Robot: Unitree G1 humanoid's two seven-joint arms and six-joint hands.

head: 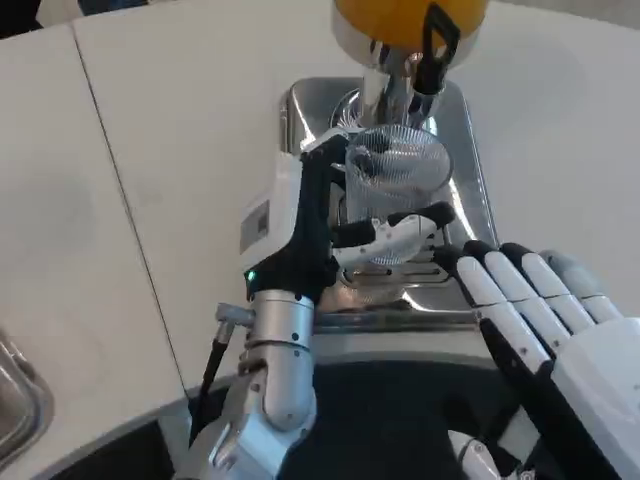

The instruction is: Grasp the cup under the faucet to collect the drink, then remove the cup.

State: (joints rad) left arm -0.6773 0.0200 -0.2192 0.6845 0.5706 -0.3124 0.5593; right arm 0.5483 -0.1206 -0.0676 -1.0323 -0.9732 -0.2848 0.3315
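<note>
A: Start nearest the camera. What is the right hand (545,320) doing?

B: It hovers flat above the near right corner of the steel drip tray (470,180), fingers (500,290) straight, side by side, holding nothing. They point up-left toward the cup (400,185) but stop short of it.

A: And the left hand (335,230)?

B: Its silver forearm comes up from the near edge of the tabletop (170,150), and the hand stands against the cup's left side. The fingers (400,232) wrap across the cup's near face, clamped on it as far as I can judge; the far side of the grasp is hidden.

A: Where is the cup itself?

B: It is a clear ribbed cup held up above the tray, long axis upright, mouth directly under the faucet (400,80). Beyond that sits the orange drink tank (400,15). I cannot tell whether any liquid is in the cup.

A: So what does the next move turn on?

B: The left hand is plainly the nearer one, already on the cup. I would say it should keep the cup upright beneath the spout while it fills, then draw it toward the near edge of the tray.
</note>
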